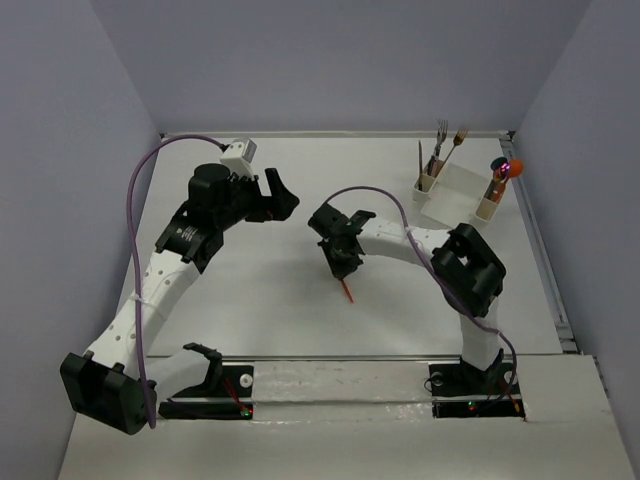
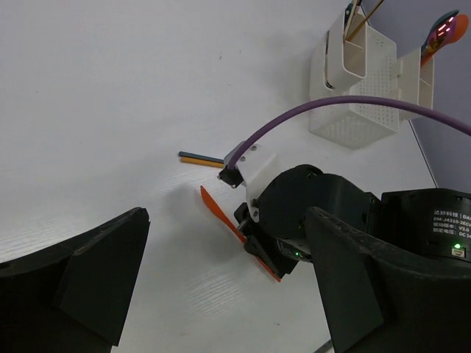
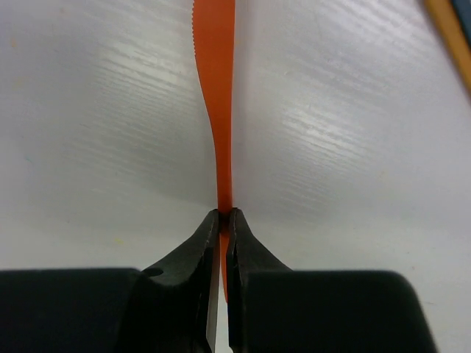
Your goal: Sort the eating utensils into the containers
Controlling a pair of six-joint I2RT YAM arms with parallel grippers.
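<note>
1. Pale grey walls close in a white desk, which we see from above. Two white and black arms reach over it from the near edge.
2. Near the middle of the desk is the right gripper. Its jaws are pressed together on an orange knife, pinching the thin handle edge-on.
3. From the right wrist view, we see the knife run straight away from the jaws, with its serrated edge at the far end. We cannot tell whether the knife touches the desk.
4. The left gripper hovers to the left of the right one, apart from it. Its jaws are spread wide and face the knife.
5. A purple cable loops beside the left arm.
6. A thin stick, dark and yellow, lies flat on the desk near the knife's blade end.
7. At the far right of the desk stands a white bin with a tan cup at each end.
8. The left cup holds gold forks standing upright.
9. The right cup holds an orange-red spoon, bowl upward, with a purple piece just beside it.
</note>
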